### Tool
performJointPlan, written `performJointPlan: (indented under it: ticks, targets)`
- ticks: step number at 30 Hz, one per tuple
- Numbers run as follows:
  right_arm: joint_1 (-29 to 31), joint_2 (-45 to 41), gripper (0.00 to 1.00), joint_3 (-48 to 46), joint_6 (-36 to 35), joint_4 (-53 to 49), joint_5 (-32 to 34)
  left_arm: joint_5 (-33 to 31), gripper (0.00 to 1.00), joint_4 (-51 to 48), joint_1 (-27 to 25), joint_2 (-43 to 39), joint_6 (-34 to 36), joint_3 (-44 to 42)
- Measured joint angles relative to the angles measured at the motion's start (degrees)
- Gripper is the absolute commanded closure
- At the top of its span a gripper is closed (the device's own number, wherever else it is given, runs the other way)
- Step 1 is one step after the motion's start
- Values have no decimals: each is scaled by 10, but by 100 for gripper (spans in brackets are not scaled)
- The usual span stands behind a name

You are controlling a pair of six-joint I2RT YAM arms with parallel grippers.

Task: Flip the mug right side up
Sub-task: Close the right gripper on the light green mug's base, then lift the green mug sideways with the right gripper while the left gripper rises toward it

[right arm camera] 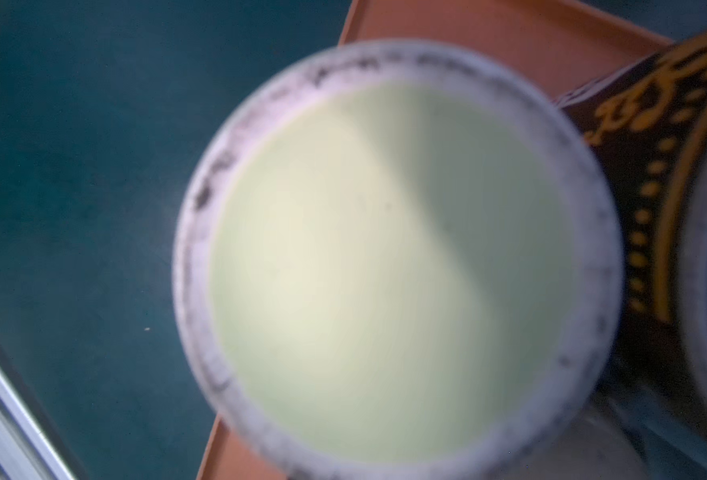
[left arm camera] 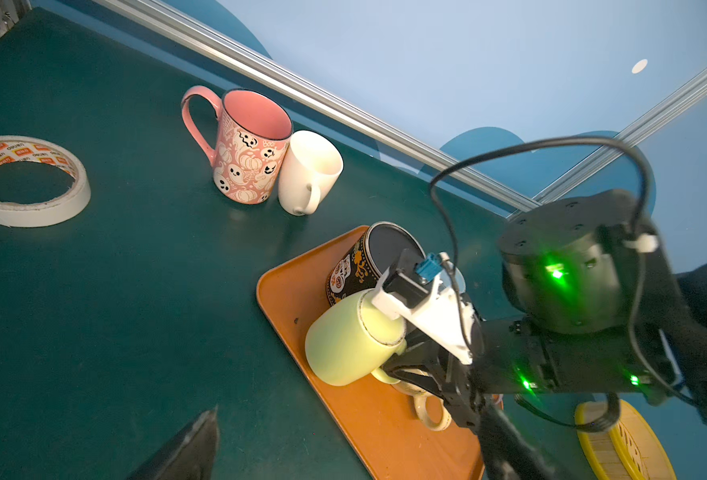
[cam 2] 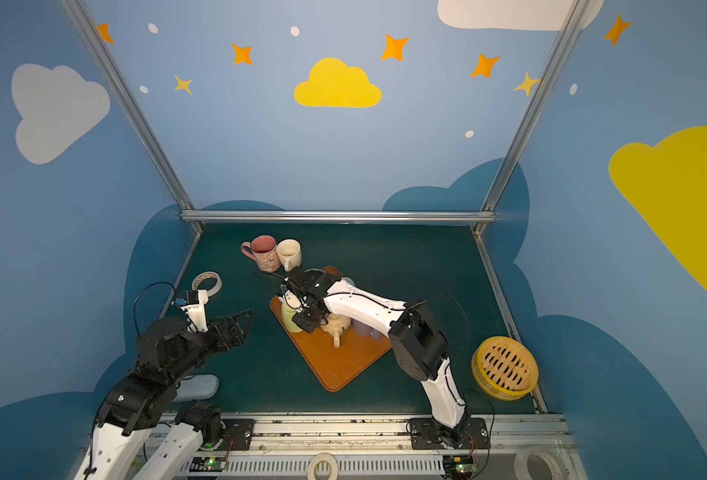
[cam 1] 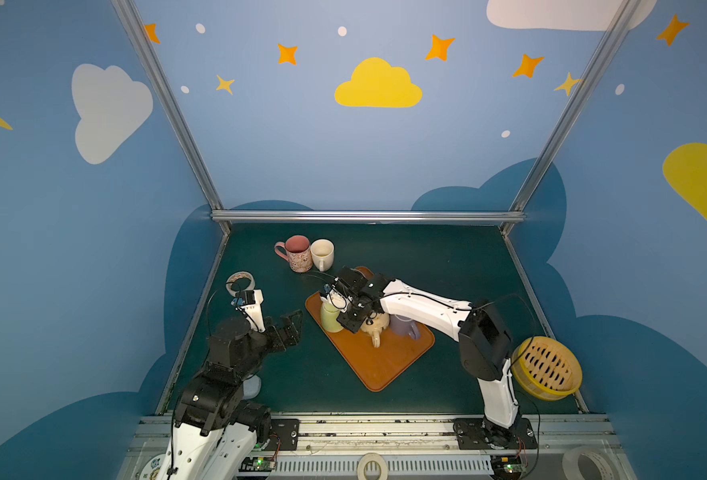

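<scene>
Plainly, the right end effector [left arm camera: 401,370] looks clamped on the handle of the pale green mug [left arm camera: 352,340], which is tilted mouth-down at the orange tray's [left arm camera: 368,415] left corner (its base faces the wrist). The left end effector [cam 1: 291,326], jaws apart, hangs farther off over the desk [cam 1: 302,386].

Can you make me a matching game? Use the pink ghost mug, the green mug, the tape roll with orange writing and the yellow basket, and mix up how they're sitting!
Things
1. pink ghost mug
2. green mug
3. printed tape roll
4. yellow basket

How they sit
A. tilted, on the right side of the table
B. bottom up on the orange tray
C. lying flat on the table
D. standing right way up beside the white mug

Pairs: 1-D, 2-B, 3-C, 4-A
</scene>
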Motion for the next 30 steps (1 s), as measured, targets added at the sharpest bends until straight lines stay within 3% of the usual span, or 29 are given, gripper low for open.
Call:
performJointPlan:
  ticks: [9, 14, 24, 30]
  targets:
    - [-20, -124, 100, -86, 34, 76, -57, 16, 4, 24, 0, 0, -15, -14]
    - [-57, -207, 100, -164, 63, 131, -113, 64, 5, 70, 0, 2, -37, -35]
    - [-129, -334, 100, -246, 104, 207, -202, 198, 6, 263, -1, 68, -126, -106]
    - [-159, -373, 100, -258, 124, 229, -250, 219, 8, 417, -49, 125, -171, -160]
